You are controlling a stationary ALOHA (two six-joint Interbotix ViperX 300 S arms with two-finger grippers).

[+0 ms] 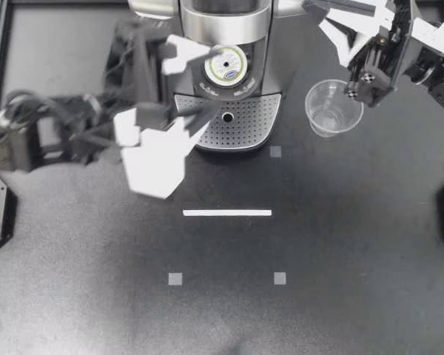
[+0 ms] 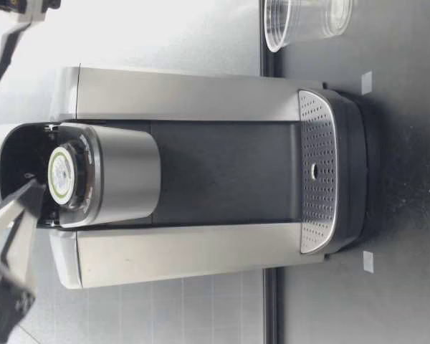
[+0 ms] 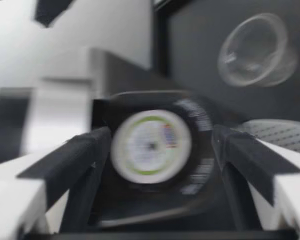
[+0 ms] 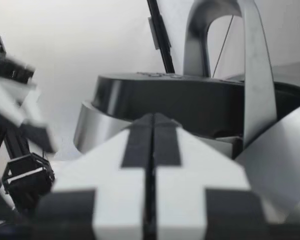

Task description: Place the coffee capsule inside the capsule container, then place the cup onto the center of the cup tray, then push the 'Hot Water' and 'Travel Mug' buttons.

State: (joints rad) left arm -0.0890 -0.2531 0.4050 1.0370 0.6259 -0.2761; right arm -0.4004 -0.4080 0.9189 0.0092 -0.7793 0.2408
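And the coffee capsule (image 1: 227,65) is home: foil lid up, sitting square in the capsule container (image 1: 246,75) at the head of the coffee machine (image 1: 226,22). By the look of it, step one is done. My left pincer (image 1: 204,83) hangs right at that container, spread wide apart and empty, with the capsule straight ahead of it and nothing touching. That arm shows as a smear, so it's on the move, though I can't call which way. Over to the cup (image 1: 331,109): clear plastic, upright, mouth up, standing on the counter (image 1: 222,310) just beside the machine on my right arm's side. It's not yet on the cup tray (image 1: 248,126), and the perforated plate is bare. My right pincer (image 1: 357,90) is pressed together on nothing. From table height it rides well above the cup, level with the machine's top. So I'd say the cup step is next. That calls for the right pincer to spread, drop to the rim and clamp one wall. Then it carries the cup across and sets it over the tray's middle hole without tipping it. The buttons wait after that, and I can't pick them out from here.
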